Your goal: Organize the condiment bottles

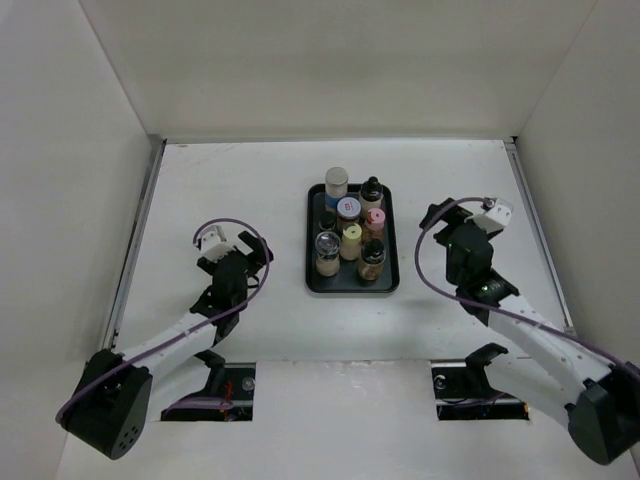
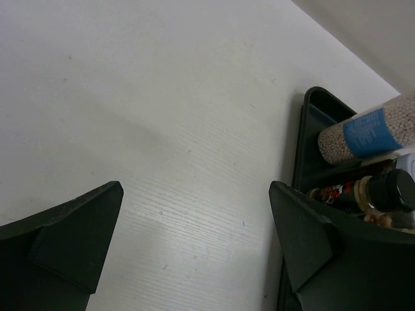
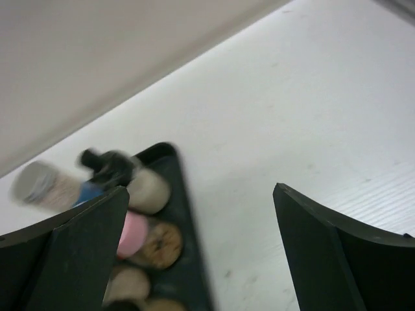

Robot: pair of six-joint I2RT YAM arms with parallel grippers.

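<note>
Left of the tray: we see our left claw (image 1: pixel 250 250) above bare tabletop (image 1: pixel 230 170), its tip turned toward the tray and well apart from it.
Left claw state: spread wide (image 2: pixel 196 188), holding nothing; only tabletop shows in the gap.
Left wrist view, right edge: a corner of the tray, with a blue-labelled bottle (image 2: pixel 363 133) full of pale beads and a dark black-capped bottle (image 2: pixel 395 188) next to it.
Centre of the tabletop: the black tray (image 1: pixel 313 270), its long side running away from us, holds all the condiment bottles (image 1: pixel 350 240), packed close together.
Bottle axis: from above, each one stands upright, long axis vertical, cap pointing up. We make out a grey-capped bottle (image 1: pixel 337 180) at the far left corner and a pink-capped bottle (image 1: pixel 375 218) on the right side.
Right of the tray: our right claw (image 1: pixel 435 215) is near the tray's right edge, apart from it.
Right claw state: spread wide (image 3: pixel 201 189), holding nothing.
Right wrist view: blurred; the tray and several caps sit low on the left, partly behind the left finger.
</note>
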